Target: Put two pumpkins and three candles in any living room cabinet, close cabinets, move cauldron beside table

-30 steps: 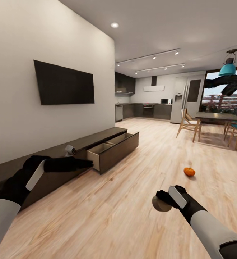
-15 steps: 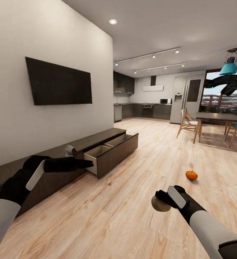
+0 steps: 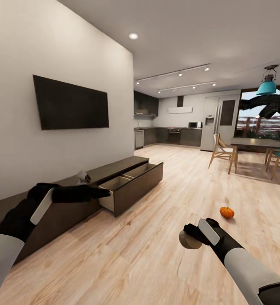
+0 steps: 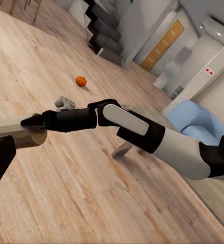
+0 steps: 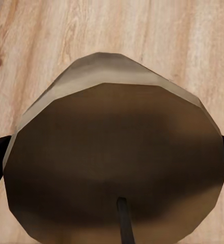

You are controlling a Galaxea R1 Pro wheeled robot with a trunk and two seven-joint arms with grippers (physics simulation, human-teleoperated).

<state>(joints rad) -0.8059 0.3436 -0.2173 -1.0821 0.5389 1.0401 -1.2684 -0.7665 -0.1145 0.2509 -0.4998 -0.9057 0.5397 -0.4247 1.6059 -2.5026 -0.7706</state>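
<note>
My right gripper (image 3: pixel 190 237) is shut on a stubby beige candle (image 3: pixel 187 241), held low over the wood floor. The candle's tan flat top (image 5: pixel 117 157) sits between the fingers in the right wrist view. In the left wrist view the candle (image 4: pixel 19 133) shows at the tip of the right gripper (image 4: pixel 33 122). One orange pumpkin (image 3: pixel 227 212) lies on the floor ahead and to the right of it, also seen as a small pumpkin (image 4: pixel 81 80). The dark cabinet (image 3: pixel 114 167) runs along the left wall with one drawer front (image 3: pixel 138 186) pulled out. My left gripper (image 3: pixel 106 193) hovers open beside that drawer.
A black TV (image 3: pixel 70 103) hangs on the white wall above the cabinet. A dining table (image 3: pixel 259 144) with wooden chairs (image 3: pixel 221 150) stands at the right back, with the kitchen (image 3: pixel 178 135) beyond. A blue armchair (image 4: pixel 196 119) and a small grey object (image 4: pixel 65 103) show in the left wrist view.
The whole picture has shifted, so the camera has moved; cabinet and pumpkin sit slightly differently in view. Both arms keep their pose, and the candle stays in the right gripper.
</note>
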